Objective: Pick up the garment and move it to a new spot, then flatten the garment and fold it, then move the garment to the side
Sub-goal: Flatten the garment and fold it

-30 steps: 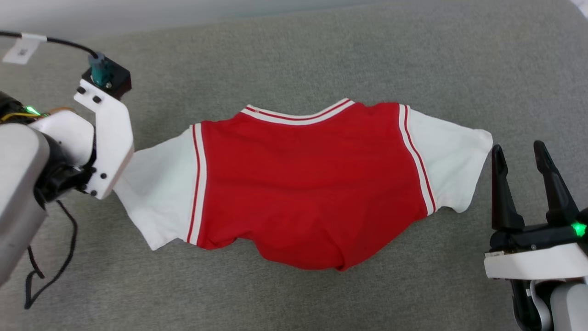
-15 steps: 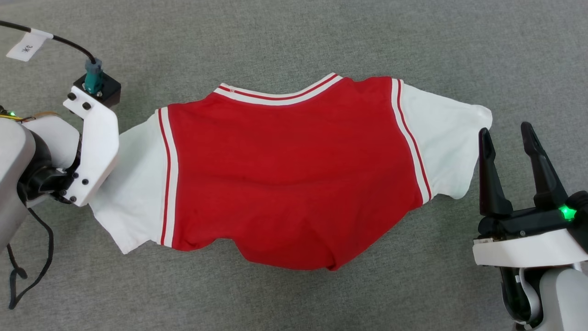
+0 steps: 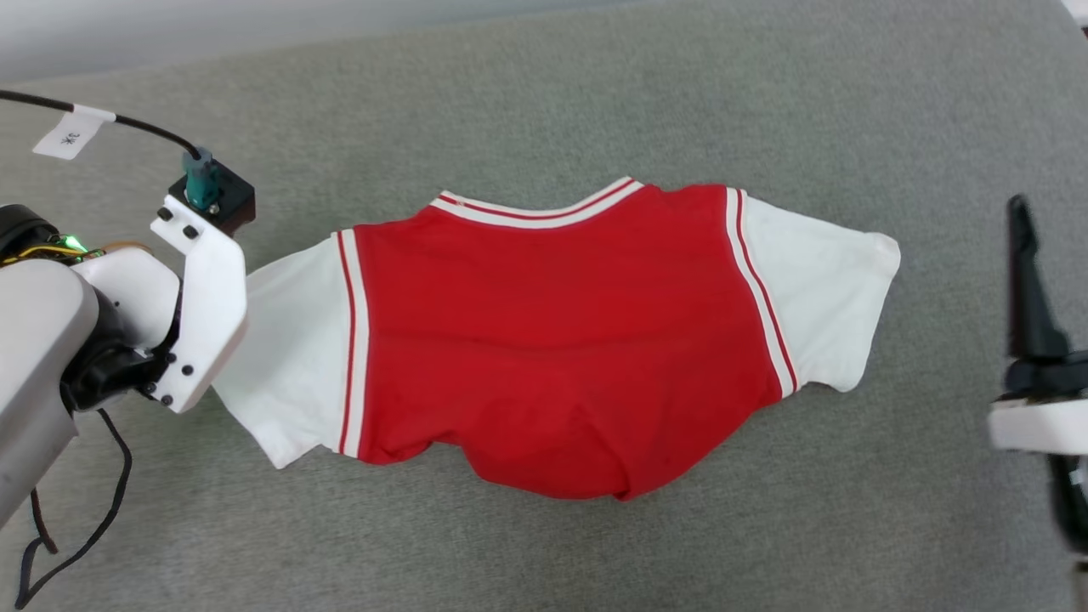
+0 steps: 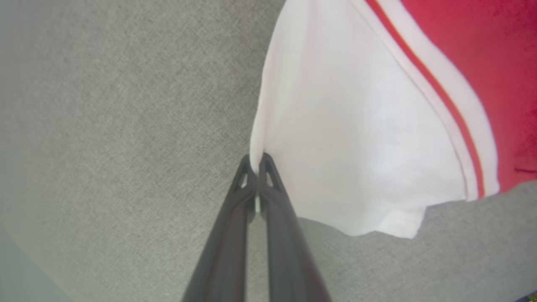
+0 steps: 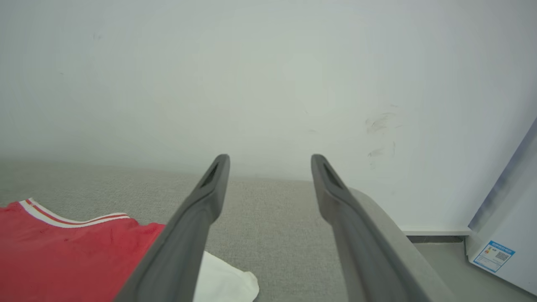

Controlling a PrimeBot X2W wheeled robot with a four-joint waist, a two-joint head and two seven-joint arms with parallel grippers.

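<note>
You are holding the shirt (image 3: 552, 340) by one sleeve. It is lying spread out on the grey mat (image 3: 595, 102), plain red side up, with the neck band pointing away from you. Your left claw (image 4: 256, 161) is pinching tight on the outer edge of the left sleeve (image 4: 356, 138). Your right claw (image 5: 270, 167) is standing wide open with nothing in it. It is off to the side of the right sleeve (image 3: 829, 297) and is not touching it.

To do this step well, I think you are needing a hold on both sleeves before you pull. Bring the right claw in low and pinch just the edge of the right sleeve. Then pull both ways gently and evenly, so the bumpy bottom hem is going flat. If you are pulling on one side alone, the shirt is likely sliding.

Some things are hiding. In the head view the left claw's tips are sitting under the white wrist plate (image 3: 204, 314), so look at the left wrist view for the pinch. The picture edge is cutting off the right claw there, and its dark finger (image 3: 1024, 280) is looking blurry. You cannot tell how many layers of sleeve the left claw is pinching. The underside of the shirt is hiding too.
</note>
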